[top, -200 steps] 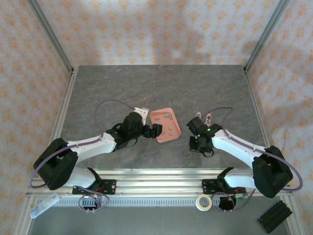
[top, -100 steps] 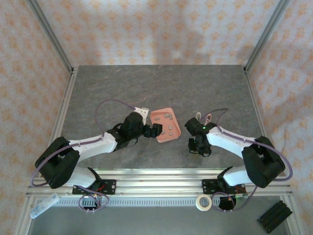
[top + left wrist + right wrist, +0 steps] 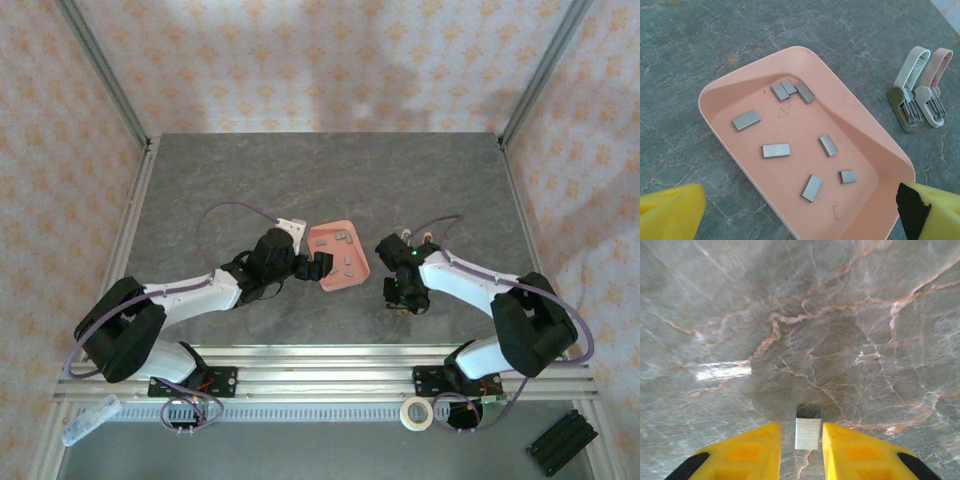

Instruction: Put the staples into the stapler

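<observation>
Several staples (image 3: 776, 150) loose in a pink tray (image 3: 715, 100), stapler (image 3: 910, 70) just beside it, left claw (image 3: 800, 210) spread wide above, right claw (image 3: 801, 450) slightly apart, not clamped, around one staple strip (image 3: 807, 433) on the table (image 3: 790, 315)

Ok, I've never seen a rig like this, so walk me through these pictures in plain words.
Two robot arms are bolted at the near edge of a marbled grey table. One picture looks down from above; the other two come from a camera on each wrist. The left claw, wide open, faces a salmon-pink tray of loose staple strips; an opened mini stapler lies beside it. The right claw points down at the table, a single staple strip between its slightly parted yellow fingers, apparently not clamped.
</observation>
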